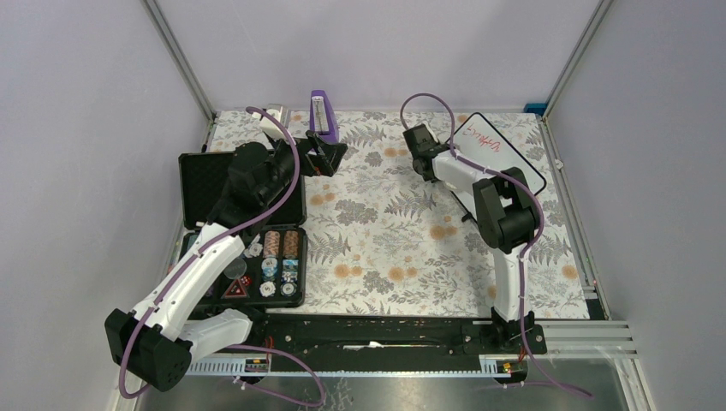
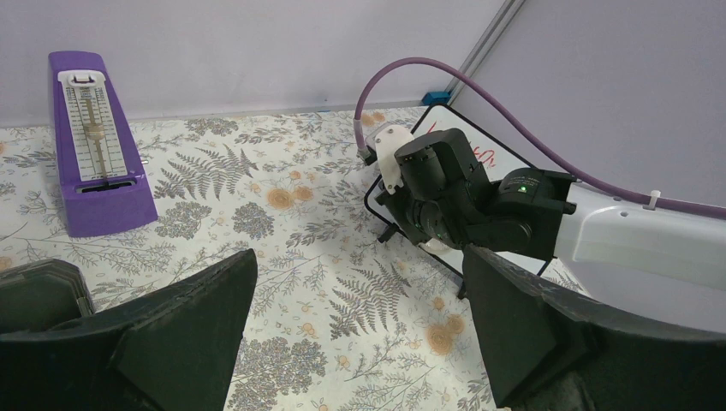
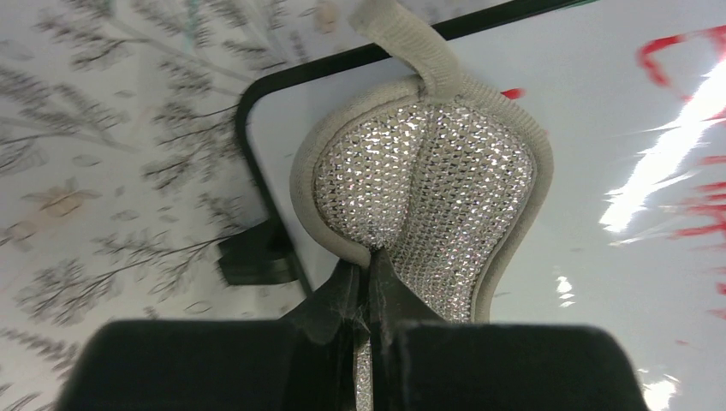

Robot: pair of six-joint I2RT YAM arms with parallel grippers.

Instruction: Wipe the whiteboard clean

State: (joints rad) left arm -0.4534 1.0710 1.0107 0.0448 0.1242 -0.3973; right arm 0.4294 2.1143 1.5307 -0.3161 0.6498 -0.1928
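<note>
The whiteboard lies at the far right of the table, with red writing on its far part. My right gripper is at the board's left edge, shut on the silvery oval pad. In the right wrist view my right gripper presses the pad flat on the whiteboard by its rounded corner, and red marks lie to the right of the pad. My left gripper is open and empty above the mat. In the left wrist view my left gripper looks toward the whiteboard.
A purple metronome stands at the back centre and shows in the left wrist view. The open black case of poker chips lies at the left under my left arm. A floral mat covers the table. Metal frame posts bound the back corners.
</note>
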